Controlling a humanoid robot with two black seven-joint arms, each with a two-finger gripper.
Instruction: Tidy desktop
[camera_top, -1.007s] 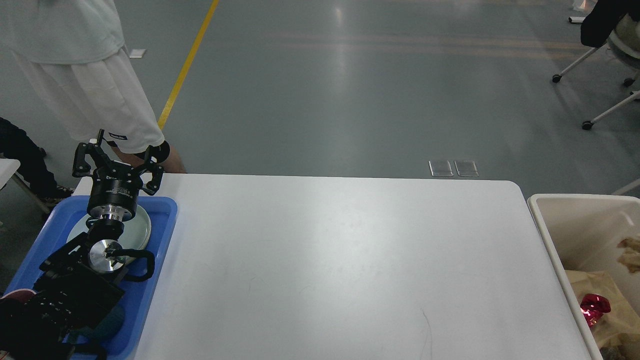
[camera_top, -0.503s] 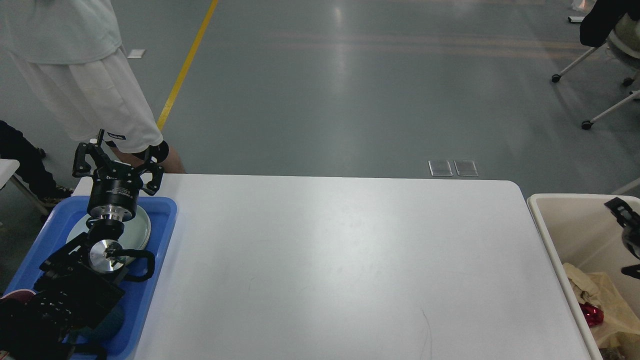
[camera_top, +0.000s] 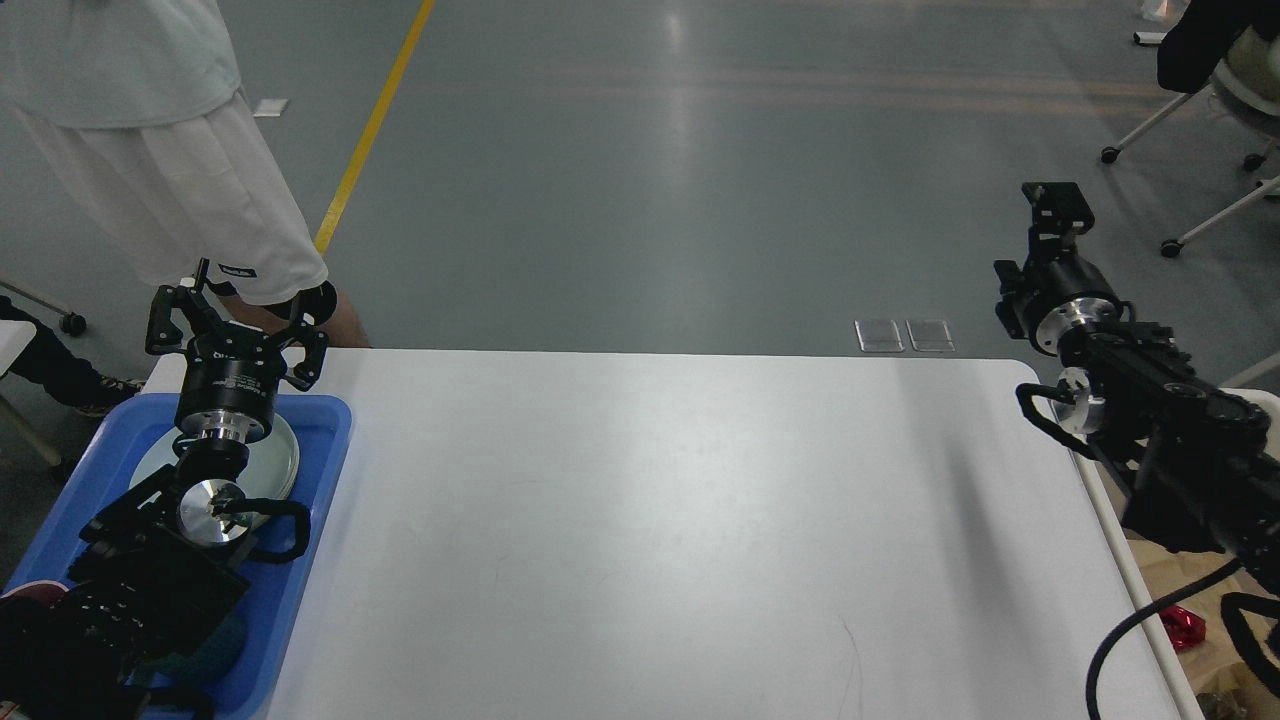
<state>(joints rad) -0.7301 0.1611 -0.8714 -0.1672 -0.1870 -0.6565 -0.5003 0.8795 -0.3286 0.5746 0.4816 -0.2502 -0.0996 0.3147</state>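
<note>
Head view: one white desk fills the middle, its surface bare. One blue tray at its left edge carries one pale plate. Left claw hangs above the tray, fingers spread, holding nothing. Right claw is seen end-on; opening cannot be told. No writing is legible.

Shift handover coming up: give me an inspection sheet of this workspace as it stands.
Surface: desktop bare, white, faint marks.
Job's things: blue tray at left edge holds a pale plate; beige bin at right holds crumpled paper and a red wrapper.
Clutter: nothing seen on the tabletop.
Grippers: left gripper open, empty, above the tray; right gripper raised near the bin, state unclear.
Cables: black cable loops off the right arm.
Surroundings: person standing at far left; wheeled chair far right.
</note>
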